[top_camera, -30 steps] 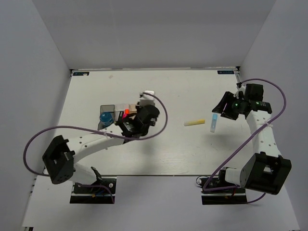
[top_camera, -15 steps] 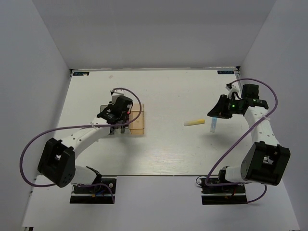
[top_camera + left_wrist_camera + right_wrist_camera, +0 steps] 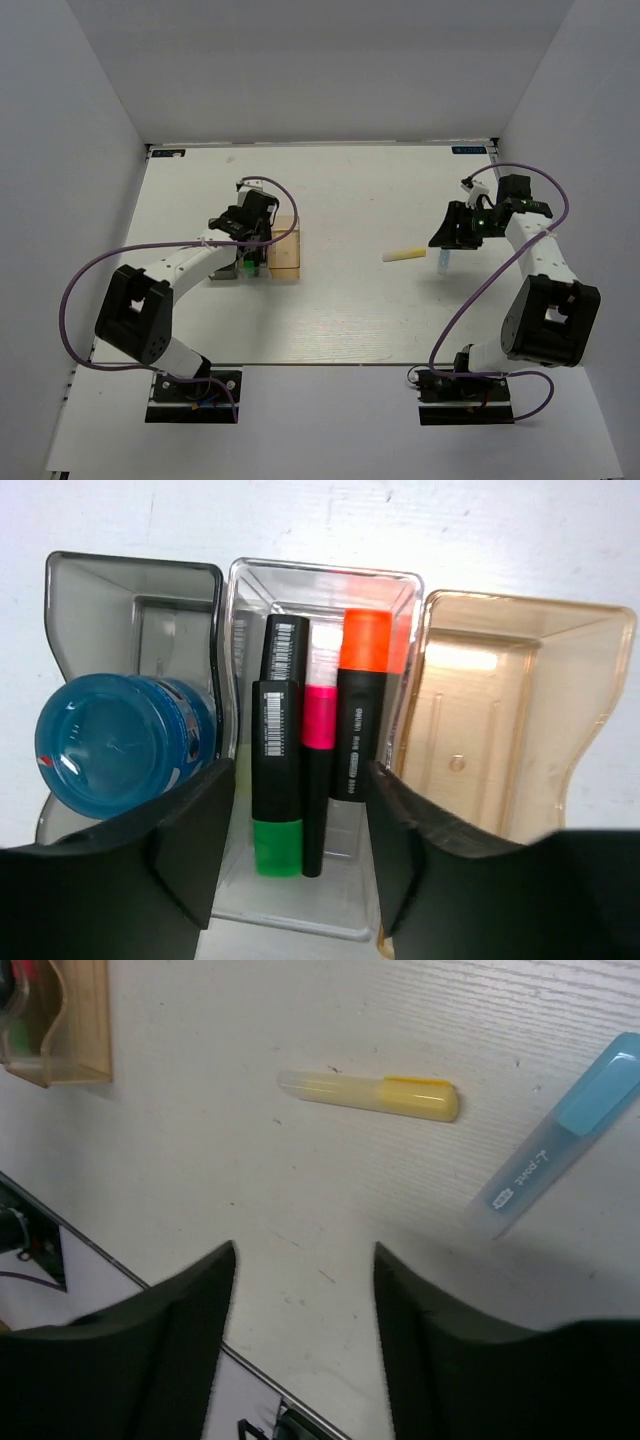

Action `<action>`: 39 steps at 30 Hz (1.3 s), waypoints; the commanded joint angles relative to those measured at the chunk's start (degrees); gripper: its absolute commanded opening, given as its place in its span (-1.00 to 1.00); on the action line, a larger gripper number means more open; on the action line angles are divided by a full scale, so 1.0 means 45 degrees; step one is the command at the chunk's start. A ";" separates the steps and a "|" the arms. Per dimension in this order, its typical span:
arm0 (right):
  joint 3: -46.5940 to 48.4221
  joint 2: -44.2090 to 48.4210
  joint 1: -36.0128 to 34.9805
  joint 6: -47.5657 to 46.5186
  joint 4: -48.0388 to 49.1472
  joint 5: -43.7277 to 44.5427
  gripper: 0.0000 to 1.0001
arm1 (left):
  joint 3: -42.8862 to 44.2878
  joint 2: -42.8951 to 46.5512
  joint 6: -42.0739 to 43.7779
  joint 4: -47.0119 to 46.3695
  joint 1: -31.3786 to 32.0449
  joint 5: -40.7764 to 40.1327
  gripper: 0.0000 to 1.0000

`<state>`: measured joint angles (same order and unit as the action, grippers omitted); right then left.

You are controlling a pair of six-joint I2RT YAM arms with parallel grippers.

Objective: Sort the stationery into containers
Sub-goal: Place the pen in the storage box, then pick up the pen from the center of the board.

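white counter (image 3: 350, 300): your left tool (image 3: 300, 810) hung wide over highlighters (image 3: 355, 720) in the clear bin (image 3: 320, 568); right tool (image 3: 302, 1260), wide, likely sought the yellow stick (image 3: 370, 1093).

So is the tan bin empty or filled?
Empty. The left wrist view shows the tan bin with a bare floor; the highlighters sit in the clear bin.

Dark grey plastic bin (image 3: 130, 610): left end of the row, upright.
Blue round roll (image 3: 115, 742): inside it, lower left of frame.
Clear plastic bin (image 3: 325, 580): middle; green-capped black highlighter (image 3: 277, 780), pink-capped black highlighter (image 3: 320, 720), orange-capped black highlighter (image 3: 362, 705) side by side inside.
Tan translucent bin (image 3: 520, 730): right end.
Pale yellow stick (image 3: 370, 1095): lying flat, upper centre.
Pale blue translucent marker (image 3: 560, 1150): slanted, upper right, near the stick.
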<state>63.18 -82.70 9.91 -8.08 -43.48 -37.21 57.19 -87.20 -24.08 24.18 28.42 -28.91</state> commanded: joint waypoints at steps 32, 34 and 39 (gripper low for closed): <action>0.0160 0.0486 0.0942 -0.2873 -0.0590 0.0204 0.19 | 0.8987 -0.8687 0.5252 -0.4477 0.5090 1.1973 0.51; 0.0121 0.0466 0.1078 -0.2873 -0.0668 -0.0146 0.19 | 0.9068 -0.8884 0.5779 -0.4437 0.5070 1.1679 0.51; 0.0179 0.0506 0.1410 -0.2932 -0.0727 -0.0734 0.19 | 0.9593 -0.9467 0.6306 -0.4089 0.5031 1.1013 0.51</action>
<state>63.92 -82.00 15.35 -20.18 -46.37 -36.75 96.77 -129.34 1.32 4.84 51.11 22.72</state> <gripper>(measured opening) 0.592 0.756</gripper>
